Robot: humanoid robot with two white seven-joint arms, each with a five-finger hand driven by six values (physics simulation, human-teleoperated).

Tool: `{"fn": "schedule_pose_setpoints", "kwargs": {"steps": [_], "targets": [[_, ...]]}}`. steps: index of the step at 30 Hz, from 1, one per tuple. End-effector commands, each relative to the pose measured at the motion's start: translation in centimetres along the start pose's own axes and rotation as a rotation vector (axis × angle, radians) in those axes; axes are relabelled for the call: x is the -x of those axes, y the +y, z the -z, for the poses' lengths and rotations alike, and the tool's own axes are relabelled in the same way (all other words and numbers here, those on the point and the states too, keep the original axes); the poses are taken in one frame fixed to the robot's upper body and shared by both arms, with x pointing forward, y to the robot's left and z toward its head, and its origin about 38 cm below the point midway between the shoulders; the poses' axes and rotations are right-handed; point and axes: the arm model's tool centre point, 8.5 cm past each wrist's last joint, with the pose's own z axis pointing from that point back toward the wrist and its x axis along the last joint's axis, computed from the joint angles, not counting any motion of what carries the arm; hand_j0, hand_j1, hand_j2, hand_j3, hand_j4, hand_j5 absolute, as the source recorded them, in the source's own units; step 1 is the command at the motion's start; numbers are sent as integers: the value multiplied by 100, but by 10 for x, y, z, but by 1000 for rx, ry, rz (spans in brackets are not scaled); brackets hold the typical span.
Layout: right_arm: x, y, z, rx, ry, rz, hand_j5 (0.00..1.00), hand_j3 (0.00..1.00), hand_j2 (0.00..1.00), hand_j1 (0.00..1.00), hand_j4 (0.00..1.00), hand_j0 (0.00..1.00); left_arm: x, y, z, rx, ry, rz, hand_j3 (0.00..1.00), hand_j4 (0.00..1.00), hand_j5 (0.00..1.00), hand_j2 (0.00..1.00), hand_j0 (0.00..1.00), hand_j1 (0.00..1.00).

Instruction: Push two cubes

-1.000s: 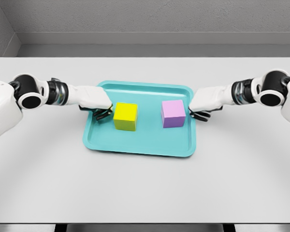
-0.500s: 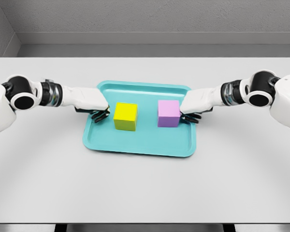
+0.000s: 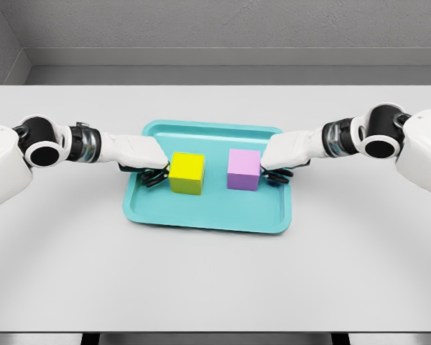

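I see the yellow cube (image 3: 187,172) and the purple cube (image 3: 243,169) near the middle of the teal tray (image 3: 201,215) on the worktop (image 3: 215,273), open tray floor between them. Left robot hand (image 3: 152,171), fingers curled, touches the yellow cube's outer side; right robot hand (image 3: 274,168), curled, touches the purple's

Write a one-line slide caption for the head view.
Left hand against the yellow cube and right hand against the purple cube on a teal tray.
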Motion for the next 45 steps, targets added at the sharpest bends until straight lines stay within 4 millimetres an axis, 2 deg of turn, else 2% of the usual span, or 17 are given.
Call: {"fn": "schedule_pose_setpoints", "kwargs": {"steps": [1,7,17,20,25,28,32,36,38,39,45], "targets": [[-1,-2,1,7,-5,1,0,0,0,0,0,0,0,1,1,-5,-2,-5,6,6,6,6,6,6],[-8,-7,8,13,-26,-11,0,0,0,0,0,0,-2,3,6,-8,-10,-8,6,6,6,6,6,6],[-10,-13,8,20,-30,-26,0,0,0,0,0,0,-1,2,12,-7,-11,-19,5,5,5,5,5,5],[-13,-20,11,29,-39,-37,0,0,0,0,0,0,-2,4,14,-9,-14,-16,5,5,5,5,5,5],[-13,-21,12,30,-40,-37,0,0,0,0,0,0,-3,5,15,-12,-17,-15,5,5,5,5,5,5],[-11,-19,10,27,-35,-35,0,0,0,0,0,0,-5,13,17,-23,-24,-5,5,5,5,5,5,5],[-8,-14,7,19,-25,-26,0,0,0,0,0,0,3,14,14,-20,-3,-14,5,5,5,5,5,5],[7,0,-17,6,30,-4,0,0,0,0,0,0,3,16,14,-21,-3,-12,5,5,5,5,5,5],[21,0,-41,35,85,16,0,0,0,0,0,0,2,17,16,-25,-8,-11,5,5,5,5,5,5],[27,-2,-51,58,107,26,0,0,0,0,0,0,0,25,18,-35,-13,-2,5,5,5,5,5,5],[26,7,-50,52,107,42,0,0,0,0,0,0,-2,33,20,-45,-18,11,5,5,5,5,5,5]]}}
